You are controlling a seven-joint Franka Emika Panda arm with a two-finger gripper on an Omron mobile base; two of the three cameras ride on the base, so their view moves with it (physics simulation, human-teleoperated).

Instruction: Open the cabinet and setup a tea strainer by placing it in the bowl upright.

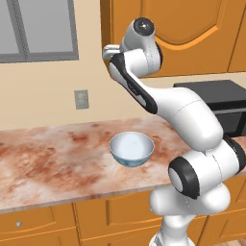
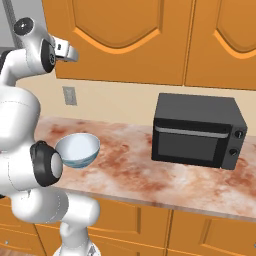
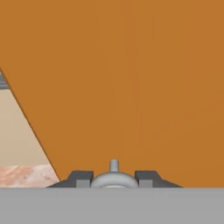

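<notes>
The orange-brown wall cabinet (image 1: pixel 192 29) (image 2: pixel 120 35) hangs above the counter, and its arched door (image 3: pixel 131 87) looks shut. My gripper (image 3: pixel 113 180) is raised to the door's lower left corner (image 1: pixel 108 50) (image 2: pixel 70 52). Its two dark fingertips (image 3: pixel 82 178) press on either side of the small round silver knob (image 3: pixel 113 168), shut on it. Below the arm, the pale white-blue bowl (image 1: pixel 131 149) (image 2: pixel 77 149) stands upright and empty on the marbled counter (image 1: pixel 48 158). The tea strainer is hidden.
A black microwave (image 1: pixel 221 103) (image 2: pixel 197 132) sits on the counter to the right of the bowl. A wall outlet (image 1: pixel 81 99) (image 2: pixel 69 95) and a grey window (image 1: pixel 38 29) lie left of the cabinet. Low orange drawer fronts (image 1: pixel 38 223) run under the counter.
</notes>
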